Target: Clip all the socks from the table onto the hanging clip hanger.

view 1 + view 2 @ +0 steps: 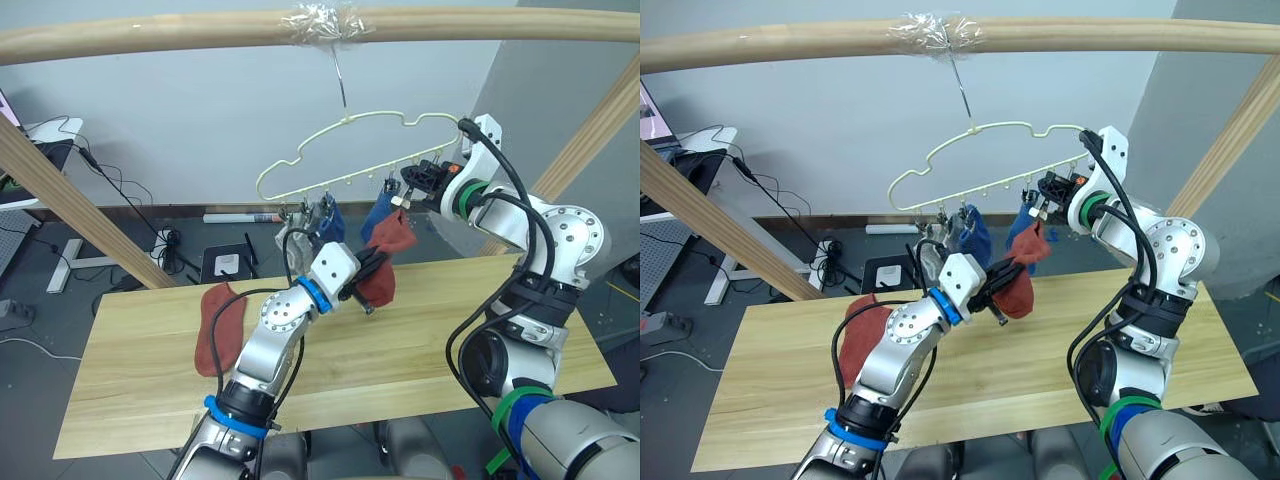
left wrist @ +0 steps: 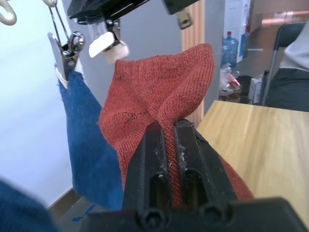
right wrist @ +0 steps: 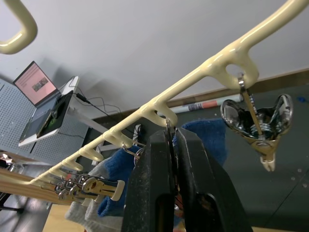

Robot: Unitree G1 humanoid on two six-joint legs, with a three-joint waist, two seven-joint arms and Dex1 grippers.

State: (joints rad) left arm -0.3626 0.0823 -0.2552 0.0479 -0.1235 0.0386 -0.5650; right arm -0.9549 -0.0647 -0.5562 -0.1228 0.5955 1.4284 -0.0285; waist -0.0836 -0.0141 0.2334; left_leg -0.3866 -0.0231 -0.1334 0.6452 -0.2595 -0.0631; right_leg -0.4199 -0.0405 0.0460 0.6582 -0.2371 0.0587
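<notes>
Grey and blue socks (image 1: 327, 217) are already clipped to the clip hanger (image 1: 350, 150). A rust-red sock (image 1: 385, 262) is clamped in the left gripper (image 2: 169, 126) below a clip (image 3: 169, 140) squeezed by the right gripper (image 3: 173, 137) — another red sock (image 1: 216, 325) is left on the tabletop (image 1: 420, 340).

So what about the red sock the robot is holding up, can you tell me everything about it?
The red sock is a short, rust-coloured knitted sock of soft ribbed fabric. The left gripper pinches a fold of it between its two black fingers and holds it up above the table. Its top edge reaches up by a white-tipped clip on the clip hanger, which the right gripper is squeezing. It bunches and droops below the grip, hanging beside a blue sock already clipped up.
</notes>
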